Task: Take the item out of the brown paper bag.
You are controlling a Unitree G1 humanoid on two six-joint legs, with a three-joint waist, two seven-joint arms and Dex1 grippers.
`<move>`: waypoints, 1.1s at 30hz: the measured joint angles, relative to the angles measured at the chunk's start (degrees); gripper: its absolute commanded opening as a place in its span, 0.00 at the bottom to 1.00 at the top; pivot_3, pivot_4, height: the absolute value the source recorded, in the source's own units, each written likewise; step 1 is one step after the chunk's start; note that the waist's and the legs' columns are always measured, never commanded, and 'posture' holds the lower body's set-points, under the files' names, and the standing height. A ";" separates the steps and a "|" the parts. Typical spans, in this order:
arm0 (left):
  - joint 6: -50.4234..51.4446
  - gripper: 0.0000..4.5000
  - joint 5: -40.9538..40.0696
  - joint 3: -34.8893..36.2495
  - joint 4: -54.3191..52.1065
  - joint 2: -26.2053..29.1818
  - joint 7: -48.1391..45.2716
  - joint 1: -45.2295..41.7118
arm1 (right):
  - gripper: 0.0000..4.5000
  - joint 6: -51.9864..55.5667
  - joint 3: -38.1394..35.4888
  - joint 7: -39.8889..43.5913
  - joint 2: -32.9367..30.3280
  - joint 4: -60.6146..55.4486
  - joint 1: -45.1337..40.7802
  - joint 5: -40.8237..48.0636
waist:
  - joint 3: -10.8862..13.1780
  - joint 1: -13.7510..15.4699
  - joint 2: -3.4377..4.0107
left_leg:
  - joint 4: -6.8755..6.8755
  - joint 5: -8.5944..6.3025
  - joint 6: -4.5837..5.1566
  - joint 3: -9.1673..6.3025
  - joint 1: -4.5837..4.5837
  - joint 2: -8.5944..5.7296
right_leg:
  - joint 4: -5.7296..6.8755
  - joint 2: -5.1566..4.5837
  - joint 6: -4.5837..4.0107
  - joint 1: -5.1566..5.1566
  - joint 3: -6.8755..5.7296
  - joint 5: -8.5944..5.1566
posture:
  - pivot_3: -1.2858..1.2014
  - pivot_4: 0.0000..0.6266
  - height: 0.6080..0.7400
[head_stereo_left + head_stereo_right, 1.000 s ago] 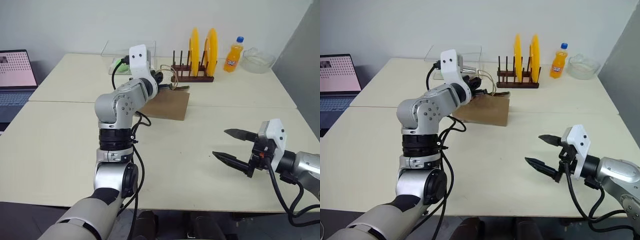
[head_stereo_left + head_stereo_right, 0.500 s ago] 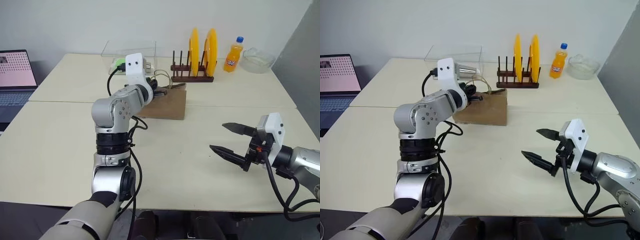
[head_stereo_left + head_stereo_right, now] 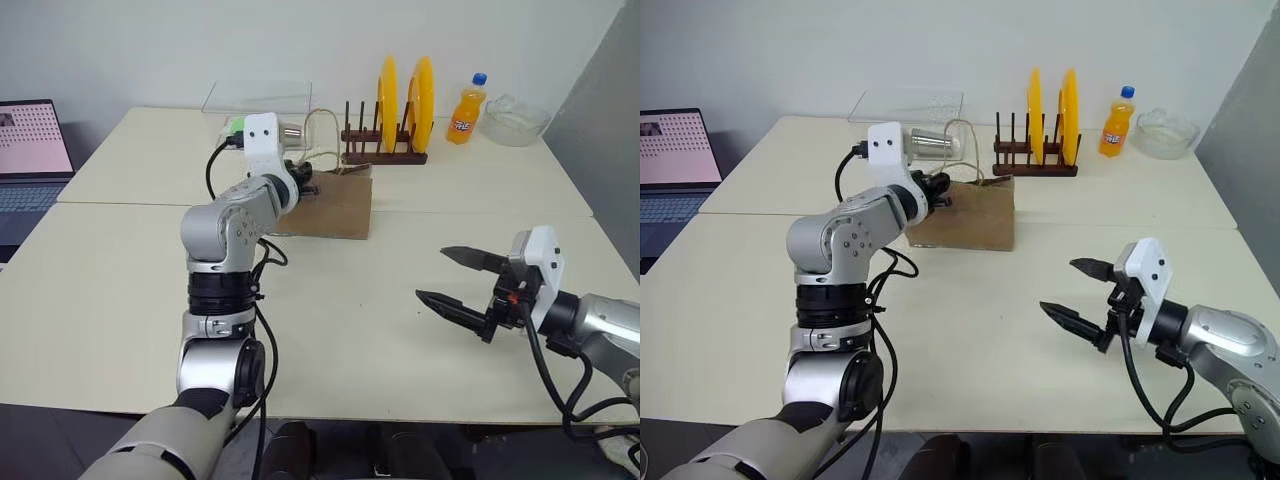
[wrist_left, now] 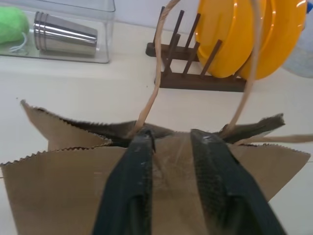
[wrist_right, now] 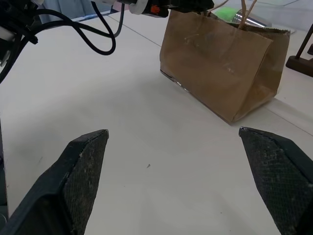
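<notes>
Where bag (image 3: 335,205) stands, left tool (image 4: 171,142) touches (rim).

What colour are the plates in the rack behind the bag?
Yellow-orange plates, clearest in the left eye view.

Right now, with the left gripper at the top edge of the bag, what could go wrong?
The brown paper bag stands upright and unheld by the open right gripper, so a push from the left gripper could tip or slide it. Its fingers sit by a handle loop and may snag. The plate rack stands close behind.
</notes>
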 measured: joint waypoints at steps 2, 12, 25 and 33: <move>-0.35 0.67 0.83 -0.71 -0.92 0.87 -0.32 1.01 | 1.00 0.00 0.27 0.01 0.03 0.00 -0.01 -0.08 | 0.00 0.02 0.00 | 0.00 0.00 0.00 -0.01 -0.01 0.00 | 0.00 0.00 0.00 0.00 0.00 0.00 | 0.52 0.24 1.00; -4.07 0.67 3.89 -5.19 -14.52 9.13 -5.92 12.67 | 1.00 -0.26 0.85 0.61 0.37 0.23 -0.19 -0.73 | -0.01 -0.32 0.01 | -0.03 0.00 0.00 -0.02 0.04 0.02 | 0.02 0.00 -0.01 0.00 0.00 0.00 | 0.52 0.24 1.00; -13.63 0.32 2.54 -2.15 -27.93 23.72 -20.42 27.81 | 1.00 -2.38 1.74 2.44 1.11 3.11 -1.36 -3.07 | -0.01 -0.20 0.02 | -0.05 -0.09 0.18 -0.02 0.06 0.03 | -0.05 0.00 -0.03 0.05 -0.01 0.00 | 0.52 0.24 1.00; -13.79 0.00 -7.25 5.22 -24.05 35.30 -39.57 34.84 | 1.00 -3.19 6.17 0.68 6.08 8.28 -10.92 -5.73 | 0.01 -0.96 0.05 | -0.06 -0.13 0.34 -0.02 0.10 0.06 | -0.04 0.03 -0.06 0.06 -0.03 -0.02 | 0.52 0.24 1.00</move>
